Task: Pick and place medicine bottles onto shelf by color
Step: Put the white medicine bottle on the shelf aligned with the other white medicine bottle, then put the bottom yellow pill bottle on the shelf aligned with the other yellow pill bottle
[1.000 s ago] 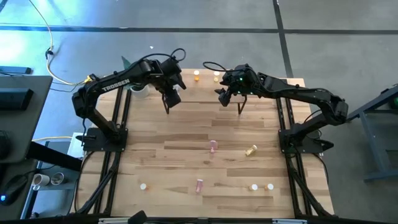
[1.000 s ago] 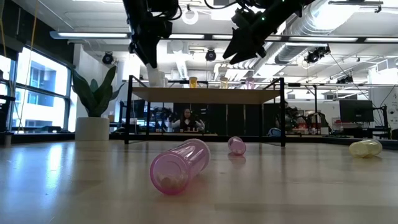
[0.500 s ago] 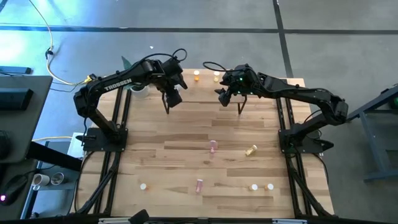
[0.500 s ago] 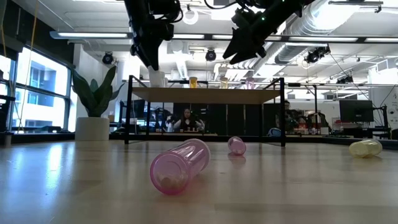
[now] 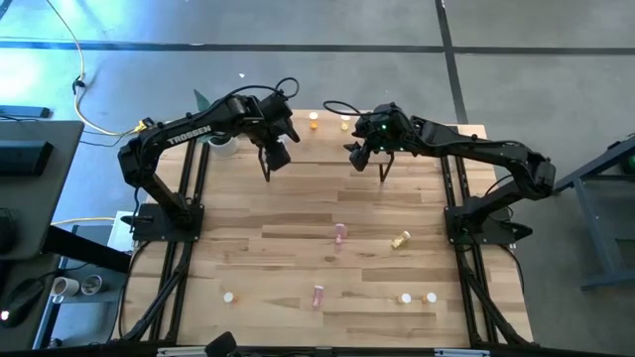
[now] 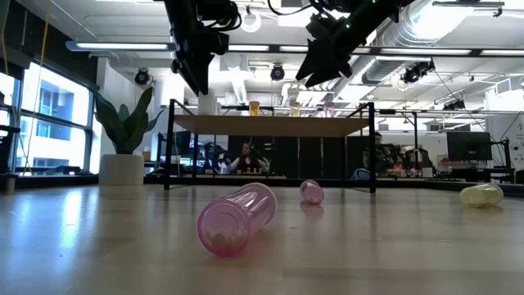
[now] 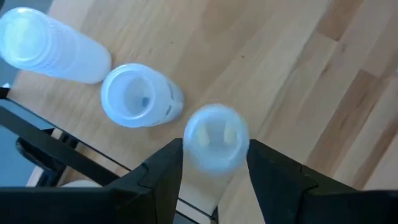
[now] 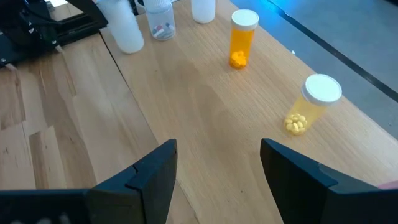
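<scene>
1. My left gripper (image 7: 214,165) is reached over the shelf's (image 5: 322,139) left end, pointing down, fingers on either side of a white bottle (image 7: 216,138); whether they still grip it I cannot tell.
2. My right gripper (image 8: 217,165) hovers above the shelf, fingers open and empty, near an orange bottle and a yellow bottle.

The shelf (image 5: 322,139) stands at the table's (image 5: 248,248) far edge, carrying white, orange and yellow bottles (image 8: 240,38). Pink bottles (image 5: 340,233) and a yellow bottle (image 5: 400,240) lie mid-table.
</scene>
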Robot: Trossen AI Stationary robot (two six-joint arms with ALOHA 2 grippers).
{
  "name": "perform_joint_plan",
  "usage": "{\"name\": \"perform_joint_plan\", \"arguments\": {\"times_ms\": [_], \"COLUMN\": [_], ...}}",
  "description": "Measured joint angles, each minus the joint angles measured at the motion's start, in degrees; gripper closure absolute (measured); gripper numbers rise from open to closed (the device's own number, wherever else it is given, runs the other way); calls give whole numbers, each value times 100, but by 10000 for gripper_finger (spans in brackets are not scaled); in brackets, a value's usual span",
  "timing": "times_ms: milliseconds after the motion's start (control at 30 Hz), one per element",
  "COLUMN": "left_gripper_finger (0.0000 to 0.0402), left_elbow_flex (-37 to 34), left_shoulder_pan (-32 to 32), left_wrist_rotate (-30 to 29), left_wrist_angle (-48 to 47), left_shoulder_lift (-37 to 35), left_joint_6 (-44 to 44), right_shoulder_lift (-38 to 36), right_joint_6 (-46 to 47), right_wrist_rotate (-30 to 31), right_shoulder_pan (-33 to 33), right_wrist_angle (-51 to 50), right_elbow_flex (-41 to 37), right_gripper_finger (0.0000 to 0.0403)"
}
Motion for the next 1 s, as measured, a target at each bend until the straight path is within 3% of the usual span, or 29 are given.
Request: {"name": "perform_joint_plan", "arguments": {"times_ms": [500,1000], "left_gripper_finger": [232,232], "left_elbow_flex": [0,0], "left_shoulder_pan": [0,4], "left_wrist_rotate": [-28,-65], "left_wrist_angle": [-13,-35], "left_shoulder_lift": [-28,-580], "left_joint_6": [-2,-61], "right_shoulder_lift": [0,0], "right_joint_6": [0,110], "right_wrist_rotate": [0,0], "right_shoulder_pan": [0,1], "right_wrist_angle": [1,1], "right_elbow_flex": [0,0], "right_gripper_finger": [181,181]}}
